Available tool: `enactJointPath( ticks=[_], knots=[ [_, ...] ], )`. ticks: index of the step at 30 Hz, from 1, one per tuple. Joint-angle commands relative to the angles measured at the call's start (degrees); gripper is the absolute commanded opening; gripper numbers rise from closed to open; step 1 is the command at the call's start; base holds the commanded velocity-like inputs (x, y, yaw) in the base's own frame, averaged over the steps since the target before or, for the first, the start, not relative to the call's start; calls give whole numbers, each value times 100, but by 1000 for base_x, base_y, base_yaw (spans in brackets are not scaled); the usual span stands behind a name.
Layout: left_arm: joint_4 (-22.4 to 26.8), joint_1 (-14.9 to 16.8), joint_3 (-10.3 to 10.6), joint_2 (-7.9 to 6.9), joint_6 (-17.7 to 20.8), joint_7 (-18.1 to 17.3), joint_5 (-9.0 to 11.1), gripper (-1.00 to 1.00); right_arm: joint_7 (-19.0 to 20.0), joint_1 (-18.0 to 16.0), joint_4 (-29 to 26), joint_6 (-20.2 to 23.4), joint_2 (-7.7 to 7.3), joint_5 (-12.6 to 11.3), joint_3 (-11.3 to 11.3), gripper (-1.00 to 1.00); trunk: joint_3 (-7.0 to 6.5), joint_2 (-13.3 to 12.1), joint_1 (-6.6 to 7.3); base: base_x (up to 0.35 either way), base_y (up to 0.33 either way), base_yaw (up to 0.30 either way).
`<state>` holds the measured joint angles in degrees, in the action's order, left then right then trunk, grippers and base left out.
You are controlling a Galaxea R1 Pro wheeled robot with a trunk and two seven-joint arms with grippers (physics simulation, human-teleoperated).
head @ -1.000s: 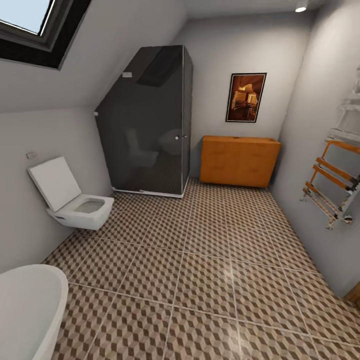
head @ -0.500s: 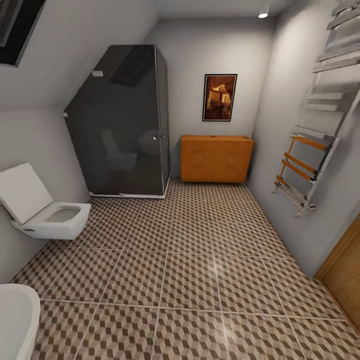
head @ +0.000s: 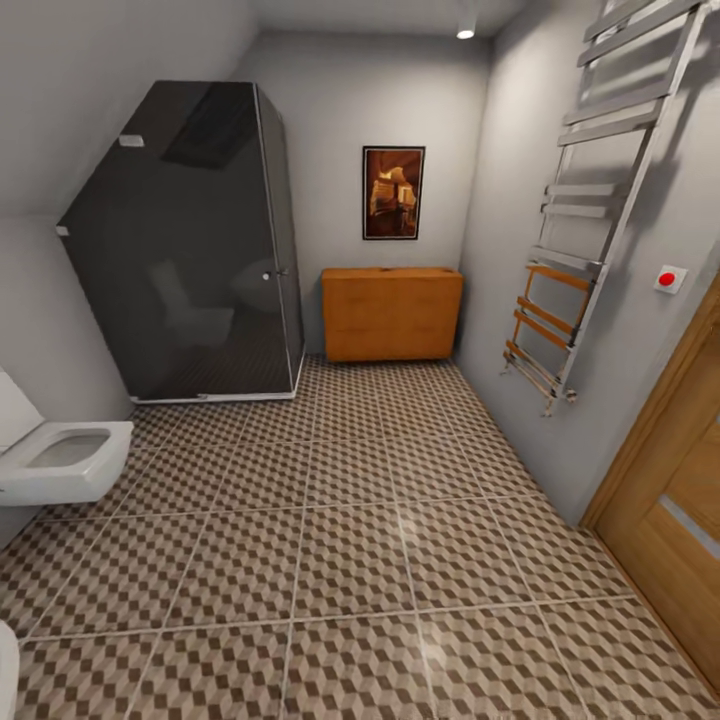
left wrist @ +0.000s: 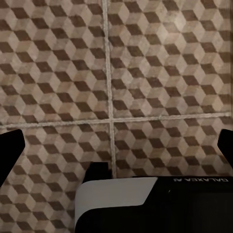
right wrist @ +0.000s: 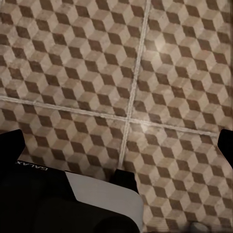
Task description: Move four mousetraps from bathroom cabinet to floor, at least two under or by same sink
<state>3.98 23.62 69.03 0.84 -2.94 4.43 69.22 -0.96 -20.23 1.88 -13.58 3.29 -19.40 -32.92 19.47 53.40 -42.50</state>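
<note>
Cabinet in sight — mousetraps not yet visible

The orange cabinet [head: 391, 313] stands closed at the far wall across the bathroom floor [head: 350, 530]; both end effectors hang apart over tiles — the traps are likely light, stiff slabs, best pinched across the edges.

Ceiling spotlight [head: 465, 33] lit; soft floor [head: 350, 560] glare (edges warped).

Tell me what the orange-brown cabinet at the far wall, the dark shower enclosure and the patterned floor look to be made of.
The orange-brown cabinet: apparently wood, going by its warm colour and faint grain, with a slight sheen. The dark shower enclosure: probably smoked glass, since it mirrors the toilet and has thin pale frame edges. The patterned floor: likely glazed ceramic tile, with pale grout lines, a printed cube pattern and lamp glare.
</note>
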Motion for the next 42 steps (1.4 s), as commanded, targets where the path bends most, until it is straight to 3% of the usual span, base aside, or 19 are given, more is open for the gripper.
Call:
enactJointPath(
  ticks=[1, 15, 29, 42],
  knots=[
    [8, 2, 49, -1, -14, 32, 39, 100, -10, -8, 21, -30, 6, -38, -48, 100, 13, 5, 0, 0, 0, -210],
    [12, 2, 49, 1, -14, 32, 39, 100, -10, -8, 19, -27, 5, -38, -48, 100, 119, 5, 0, 0, 0, -169],
    [10, 2, 49, 0, -11, 32, 39, 100, -10, -8, 16, -30, -1, -35, -48, 100, 235, 5, 0, 6, 0, -25],
    [7, 2, 49, -5, 3, 32, 39, 100, -10, -8, 18, -30, 9, -29, -49, 100, 250, 5, 0, 249, 0, 0]
  ],
)
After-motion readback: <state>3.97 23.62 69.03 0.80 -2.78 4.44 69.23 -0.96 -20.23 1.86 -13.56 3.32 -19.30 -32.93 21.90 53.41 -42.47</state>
